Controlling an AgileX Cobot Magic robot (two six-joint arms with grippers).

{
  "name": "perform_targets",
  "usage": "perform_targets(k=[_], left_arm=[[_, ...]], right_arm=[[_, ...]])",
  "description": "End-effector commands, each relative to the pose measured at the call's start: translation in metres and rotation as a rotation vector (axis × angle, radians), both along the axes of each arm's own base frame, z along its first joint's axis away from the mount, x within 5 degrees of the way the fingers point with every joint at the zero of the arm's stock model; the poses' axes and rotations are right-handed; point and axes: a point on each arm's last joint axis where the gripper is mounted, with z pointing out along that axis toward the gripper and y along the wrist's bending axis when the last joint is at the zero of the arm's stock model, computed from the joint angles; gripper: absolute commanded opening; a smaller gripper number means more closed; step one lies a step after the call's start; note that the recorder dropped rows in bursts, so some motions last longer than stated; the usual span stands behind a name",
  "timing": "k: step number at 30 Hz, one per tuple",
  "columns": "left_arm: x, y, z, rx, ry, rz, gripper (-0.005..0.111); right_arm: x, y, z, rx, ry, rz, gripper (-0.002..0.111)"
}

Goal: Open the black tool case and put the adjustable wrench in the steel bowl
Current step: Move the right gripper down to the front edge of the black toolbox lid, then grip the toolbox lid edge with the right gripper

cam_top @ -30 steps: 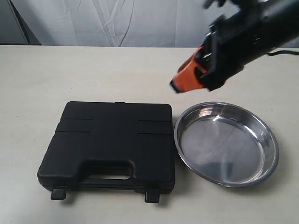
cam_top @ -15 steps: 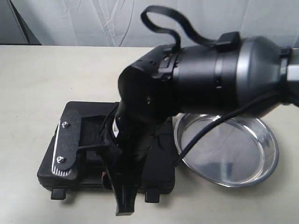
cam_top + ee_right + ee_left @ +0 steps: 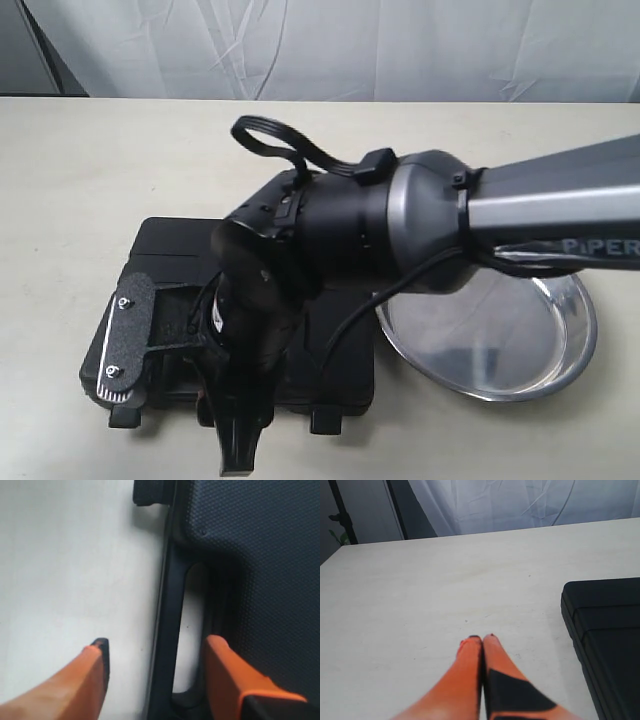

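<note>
The black tool case (image 3: 170, 250) lies closed on the table, so the adjustable wrench is hidden. The steel bowl (image 3: 540, 350) sits empty right of the case, partly covered by my right arm. My right gripper (image 3: 180, 415) reaches across and hangs low over the case's front edge. It is open (image 3: 157, 647), straddling the bar of the handle (image 3: 167, 605): one fingertip (image 3: 100, 650) over the table, the other (image 3: 215, 647) by the handle cut-out. My left gripper (image 3: 482, 639) is shut on nothing above bare table, left of the case (image 3: 605, 630).
Two latch tabs stick out at the case's front edge, and one (image 3: 150, 492) shows in the right wrist view. A white cloth backdrop (image 3: 350, 45) hangs behind the table. My right arm's bulk (image 3: 400, 230) covers the case's middle and the bowl's left rim.
My right arm swung from high behind the bowl down across the case. Over the last half second it moved left and lower, to the case's front edge. Case and bowl have not moved.
</note>
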Motion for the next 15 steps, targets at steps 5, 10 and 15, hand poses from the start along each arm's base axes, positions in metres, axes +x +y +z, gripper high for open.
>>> perform_targets(k=[5,10,15], left_arm=[[0.000,0.000,0.002,-0.004,-0.011,0.002,0.000],[0.000,0.000,0.002,-0.004,-0.011,0.002,0.000],[0.000,0.000,0.002,-0.004,-0.011,0.002,0.000]], right_arm=[[0.003,0.006,-0.016,-0.004,-0.007,0.000,0.054],[0.005,0.008,-0.023,-0.004,-0.012,0.000,0.054],[0.005,0.008,-0.030,-0.021,-0.007,0.003,0.054]])
